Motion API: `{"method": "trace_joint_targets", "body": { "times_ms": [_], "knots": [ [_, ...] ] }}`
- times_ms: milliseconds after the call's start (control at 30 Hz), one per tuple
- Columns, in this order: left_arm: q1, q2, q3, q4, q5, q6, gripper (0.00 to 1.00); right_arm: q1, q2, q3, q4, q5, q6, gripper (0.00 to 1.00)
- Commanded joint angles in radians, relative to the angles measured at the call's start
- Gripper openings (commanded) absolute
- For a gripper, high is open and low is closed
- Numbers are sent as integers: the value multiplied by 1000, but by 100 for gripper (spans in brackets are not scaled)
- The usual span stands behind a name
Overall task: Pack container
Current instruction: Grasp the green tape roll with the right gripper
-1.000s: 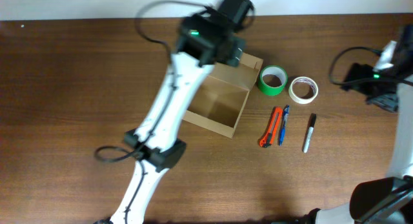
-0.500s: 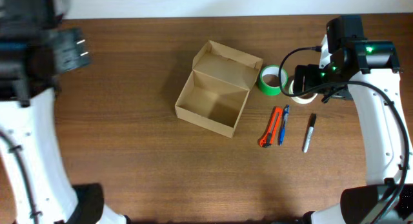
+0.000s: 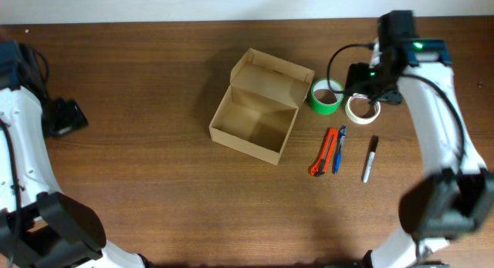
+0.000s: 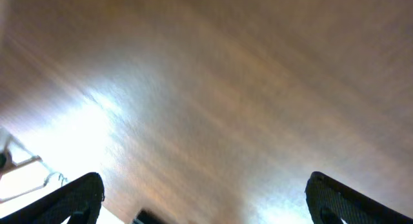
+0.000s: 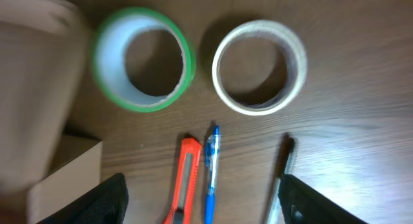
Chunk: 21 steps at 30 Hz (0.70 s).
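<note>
The container (image 3: pixel 253 123) is an open tan cardboard box at the table's middle, its flap lid (image 3: pixel 272 70) tilted back and its inside empty. Its edge shows in the right wrist view (image 5: pixel 39 121). My right gripper (image 3: pixel 363 89) is open and empty above the white tape roll (image 3: pixel 362 107), beside the green tape roll (image 3: pixel 326 95). In the right wrist view my open fingers (image 5: pixel 210 208) frame the orange knife (image 5: pixel 184 185) and blue pen (image 5: pixel 211 172). My left gripper (image 3: pixel 63 117) is far left, open and empty (image 4: pixel 206 204) over blurred bare table.
An orange utility knife (image 3: pixel 323 152), blue pen (image 3: pixel 338 150) and black marker (image 3: pixel 370 158) lie side by side right of the box. The green roll (image 5: pixel 143 59) and white roll (image 5: pixel 259 66) lie flat. The table's back edge runs along the top.
My left arm has swung from over the box to the far left edge. My right arm has come in from the right edge to above the tape rolls.
</note>
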Motion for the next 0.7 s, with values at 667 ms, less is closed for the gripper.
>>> {"method": "trace_joint_targets", "body": {
  "times_ms": [667],
  "knots": [
    [4,-9,-222,8,17,12,100,2,284,57,197,-87,211,63]
  ]
}}
